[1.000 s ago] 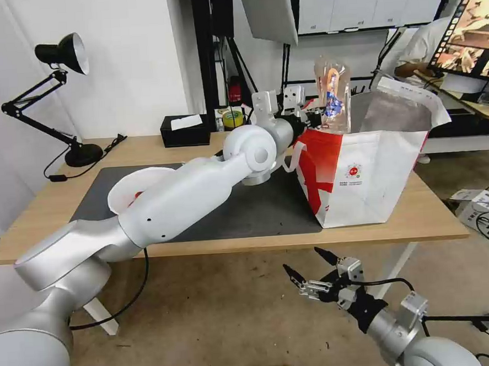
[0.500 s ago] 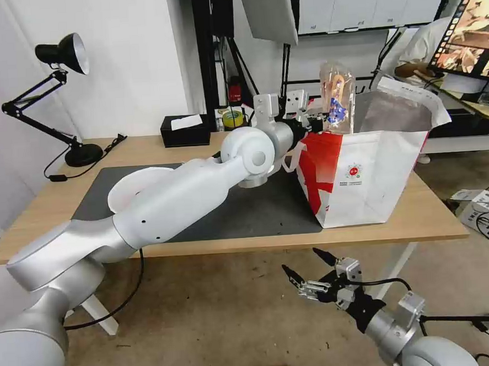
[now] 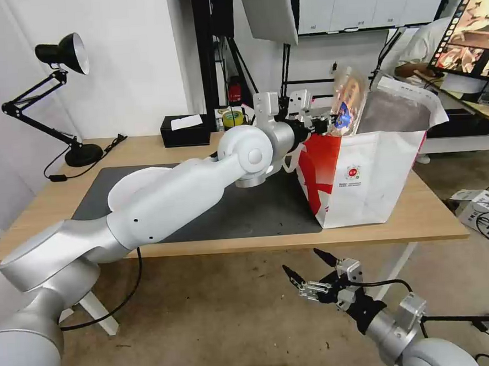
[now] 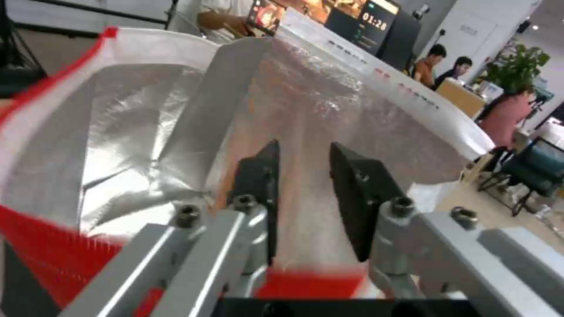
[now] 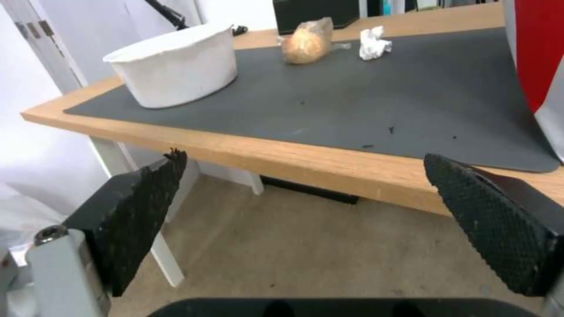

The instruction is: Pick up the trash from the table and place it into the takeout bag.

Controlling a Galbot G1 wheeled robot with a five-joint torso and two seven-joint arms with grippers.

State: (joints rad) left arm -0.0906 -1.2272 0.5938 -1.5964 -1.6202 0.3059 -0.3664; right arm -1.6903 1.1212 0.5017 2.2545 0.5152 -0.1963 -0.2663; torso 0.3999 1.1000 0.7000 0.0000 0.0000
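Note:
My left arm reaches across the table (image 3: 52, 206) to the takeout bag (image 3: 365, 175), a white-and-red tote with silver lining (image 4: 129, 132). The left gripper (image 3: 321, 124) is opening to release the clear plastic tray (image 3: 349, 96), which leans over the bag's open mouth. In the left wrist view the tray (image 4: 306, 132) sits between the black fingers (image 4: 261, 185). The white bowl (image 3: 126, 187) stands on the dark mat, partly behind my arm. The bowl (image 5: 176, 66), the clear bag with a tan lump (image 5: 308, 42) and the crumpled tissue (image 5: 373, 44) lie on the mat. My right gripper (image 3: 311, 273) hangs open below the table's front edge.
A black tissue box (image 3: 185, 131) and a yellow tape roll (image 3: 232, 118) sit at the table's back edge. A black desk lamp (image 3: 66, 105) stands at the far left corner. Boxes and cables (image 3: 486, 209) lie on the floor to the right.
The left gripper has shifted slightly right, and the clear tray has tipped from upright to leaning over the bag's opening. The right arm has stayed still.

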